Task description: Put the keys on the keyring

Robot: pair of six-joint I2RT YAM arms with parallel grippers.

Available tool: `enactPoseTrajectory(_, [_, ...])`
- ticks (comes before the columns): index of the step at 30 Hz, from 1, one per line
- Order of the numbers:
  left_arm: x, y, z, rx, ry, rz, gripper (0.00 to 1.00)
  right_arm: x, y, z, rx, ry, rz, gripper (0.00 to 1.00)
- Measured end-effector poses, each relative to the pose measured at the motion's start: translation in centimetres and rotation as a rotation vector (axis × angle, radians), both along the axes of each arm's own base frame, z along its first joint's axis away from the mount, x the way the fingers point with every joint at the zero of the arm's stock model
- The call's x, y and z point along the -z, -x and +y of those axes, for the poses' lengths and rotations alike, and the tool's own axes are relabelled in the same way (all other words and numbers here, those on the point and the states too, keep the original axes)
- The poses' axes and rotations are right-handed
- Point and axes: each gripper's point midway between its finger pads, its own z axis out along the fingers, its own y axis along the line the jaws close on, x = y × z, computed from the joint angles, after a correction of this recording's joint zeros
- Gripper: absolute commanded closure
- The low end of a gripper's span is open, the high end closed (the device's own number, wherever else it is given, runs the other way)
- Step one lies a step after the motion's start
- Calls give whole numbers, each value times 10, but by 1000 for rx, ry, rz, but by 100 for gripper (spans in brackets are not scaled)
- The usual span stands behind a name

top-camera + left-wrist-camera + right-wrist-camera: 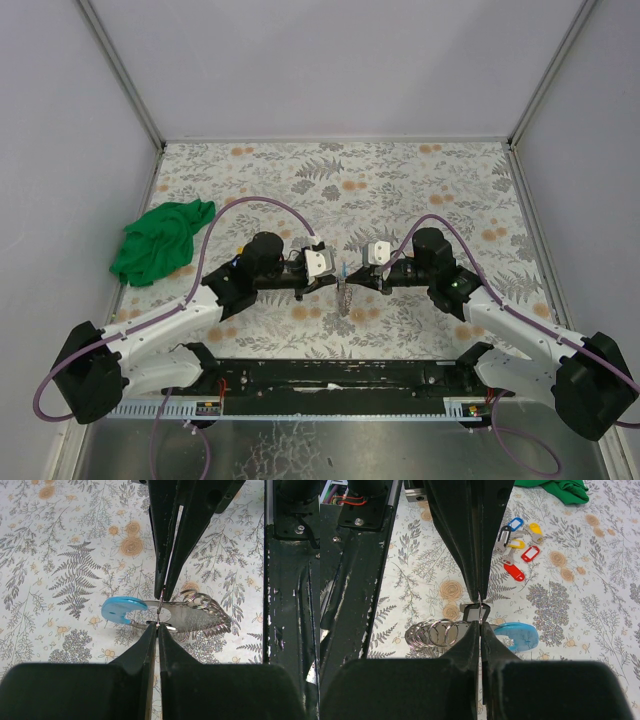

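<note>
Over the middle of the bench (pixel 400 180), the left tool (pixel 159 612) and the right tool (pixel 480 607) meet tip to tip with the keyring (pixel 117 610) gripped in both, while the keys (pixel 517 550) lie bunched on the bench farther left, near the cloth (pixel 160 240) at the left edge.

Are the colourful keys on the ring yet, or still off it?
Off. The keys lie bunched on the table, apart from the keyring; none of them hangs on it.

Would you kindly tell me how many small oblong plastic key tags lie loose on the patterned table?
6, clustered together: blue tag, black tag, upper yellow tag, lower yellow tag, right red tag, lower red tag; overlap may hide more.
</note>
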Motion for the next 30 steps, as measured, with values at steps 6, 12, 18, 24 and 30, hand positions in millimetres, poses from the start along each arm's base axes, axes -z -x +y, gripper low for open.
enactPoseTrajectory(6, [0,0,0,2,0,1,100,0,0,0,-3,-1,1,100])
enactPoseTrajectory(12, [0,1,-1,8,2,3,100,0,0,0,-2,-1,1,100])
enactPoseTrajectory(18, [0,2,-1,13,4,4,100,0,1,0,-4,0,2,100])
enactPoseTrajectory(24, [-1,4,-1,25,7,8,100,3,1,1,-7,6,12,100])
enactPoseTrajectory(30, [-1,5,-2,27,8,9,100,3,1,1,-7,6,14,100])
